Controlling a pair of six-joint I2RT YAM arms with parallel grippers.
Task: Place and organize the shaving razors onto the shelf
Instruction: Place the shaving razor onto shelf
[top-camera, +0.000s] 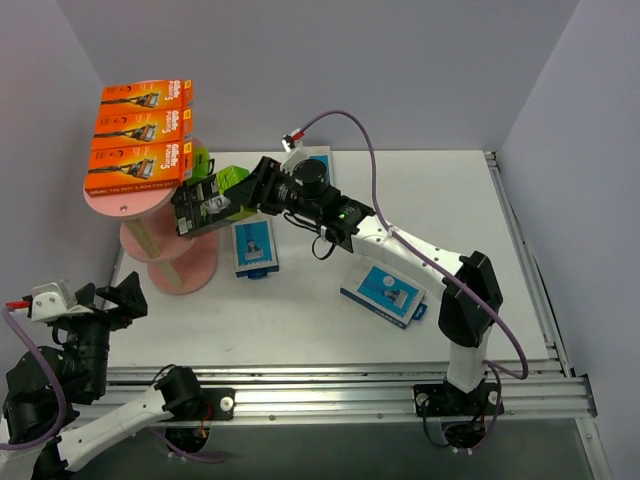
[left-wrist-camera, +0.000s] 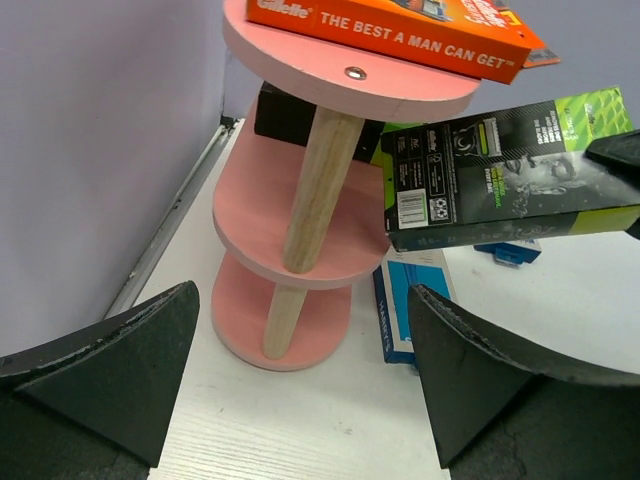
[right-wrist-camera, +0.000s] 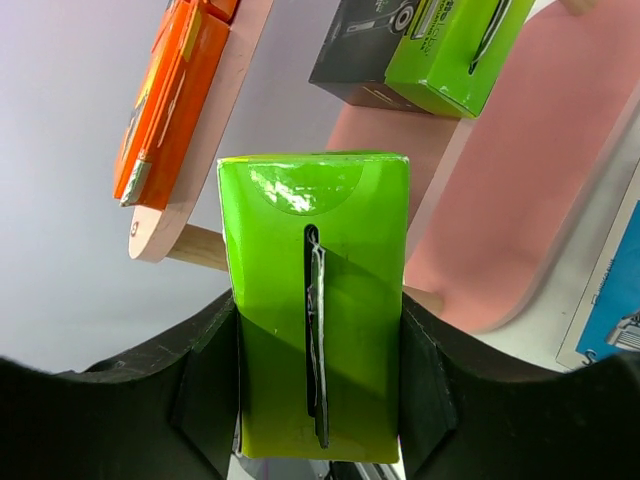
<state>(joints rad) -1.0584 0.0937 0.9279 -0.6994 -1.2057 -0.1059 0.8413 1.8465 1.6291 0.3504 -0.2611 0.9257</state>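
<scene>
Right gripper (top-camera: 243, 192) pinches the black-and-lime pack (top-camera: 205, 205) by its green end, close at the shelf (top-camera: 190, 272). In the left wrist view, the left gripper (left-wrist-camera: 300, 350) is spread wide and holds nothing. In the right wrist view, the twin pack (right-wrist-camera: 430, 45) lies on the middle board (right-wrist-camera: 520, 180). Better to keep the pack level and slide it in beside the twin (clear of the wooden post (left-wrist-camera: 320, 180)).

The orange razor pack (left-wrist-camera: 400, 35) at the near edge of the shelf's (left-wrist-camera: 290, 65) top board reads "Gillette" and "THE BEST A MAN CAN GET" in white along its side. The black-and-lime pack (left-wrist-camera: 500, 170) bears a barcode label and print too small to read.
</scene>
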